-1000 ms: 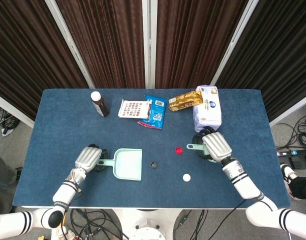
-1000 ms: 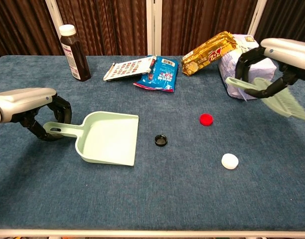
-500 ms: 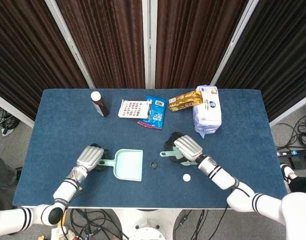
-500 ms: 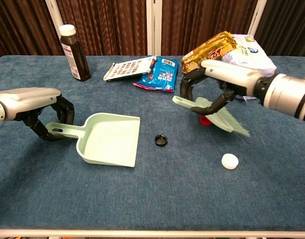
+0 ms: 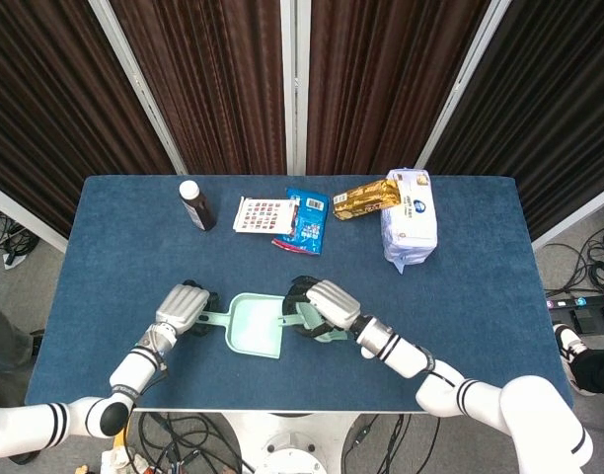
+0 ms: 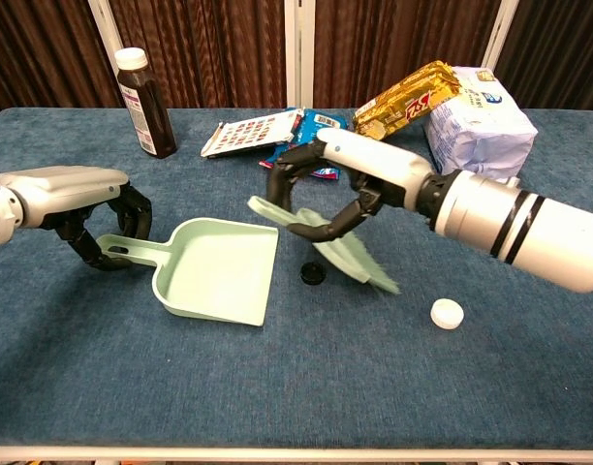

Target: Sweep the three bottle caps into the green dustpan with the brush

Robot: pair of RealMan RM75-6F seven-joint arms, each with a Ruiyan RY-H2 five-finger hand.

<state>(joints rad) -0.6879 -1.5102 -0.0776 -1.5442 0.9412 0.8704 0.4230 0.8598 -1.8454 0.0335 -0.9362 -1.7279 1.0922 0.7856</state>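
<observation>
My left hand (image 6: 88, 201) grips the handle of the pale green dustpan (image 6: 219, 276), which lies flat on the blue table with its mouth facing right. In the head view the left hand (image 5: 183, 304) is left of the dustpan (image 5: 253, 326). My right hand (image 6: 327, 184) holds the green brush (image 6: 335, 250), bristles slanting down to the right, just beside the pan's mouth. The black cap (image 6: 311, 275) lies just left of the bristles. Further right on the cloth lies the white cap (image 6: 447, 313). The red cap is hidden. Seen from the head, my right hand (image 5: 322, 301) covers the middle of the brush.
A dark bottle (image 6: 144, 102) stands at the back left. A printed card (image 6: 250, 132), a blue packet (image 6: 324, 131), a gold packet (image 6: 408, 97) and a white bag (image 6: 479, 124) lie along the back. The table's front edge runs well below the white cap.
My right hand has carried the brush leftward from the table's right side, sweeping the red cap along, to the dustpan's mouth. My left hand has nudged the dustpan slightly right.
</observation>
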